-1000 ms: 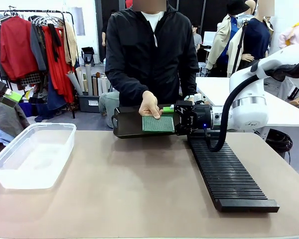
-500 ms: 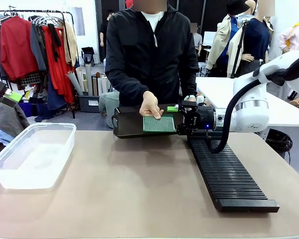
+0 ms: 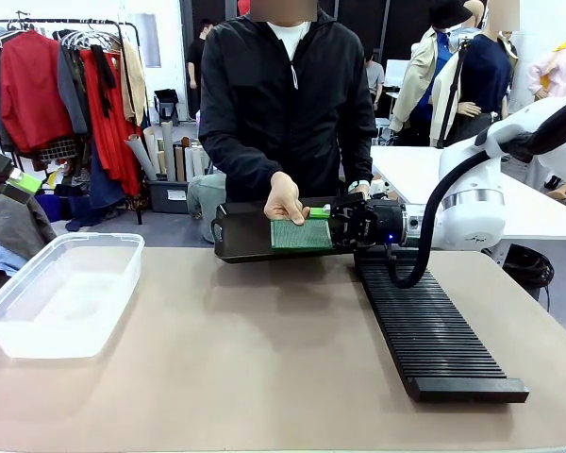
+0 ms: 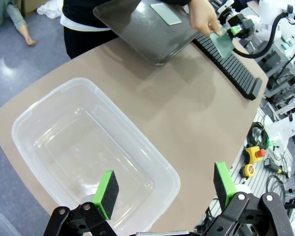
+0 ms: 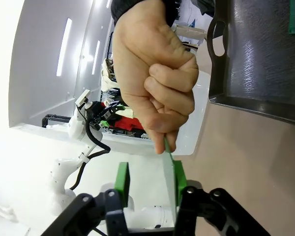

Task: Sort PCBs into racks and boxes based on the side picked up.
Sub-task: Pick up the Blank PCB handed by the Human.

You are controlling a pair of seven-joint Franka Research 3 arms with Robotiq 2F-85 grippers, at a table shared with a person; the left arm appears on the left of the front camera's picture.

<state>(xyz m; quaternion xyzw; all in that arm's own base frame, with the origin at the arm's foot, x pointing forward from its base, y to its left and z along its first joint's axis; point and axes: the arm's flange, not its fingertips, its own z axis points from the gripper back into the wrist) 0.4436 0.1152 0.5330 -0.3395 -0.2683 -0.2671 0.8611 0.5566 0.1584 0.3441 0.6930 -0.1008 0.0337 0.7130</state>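
Two grippers spread, one board between my right pads.
My right gripper (image 5: pixel 150 178) stands with its jaws apart around the PCB (image 5: pixel 168 164), which the person's hand (image 5: pixel 155 83) holds edge-on. The board lies against one pad and the other pad is clear of it. This is near the dark tray (image 3: pixel 241 236), at the far end of the rack (image 3: pixel 434 330). My left gripper (image 4: pixel 165 189) hovers, jaws spread wide, over the clear box (image 4: pixel 49 118).

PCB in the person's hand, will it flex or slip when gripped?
Likely stiff: the PCB stays flat though the hand pinches only one edge. Probably light, since that pinch alone carries it. Thin and edge-on inside the right gripper, it might pivot.
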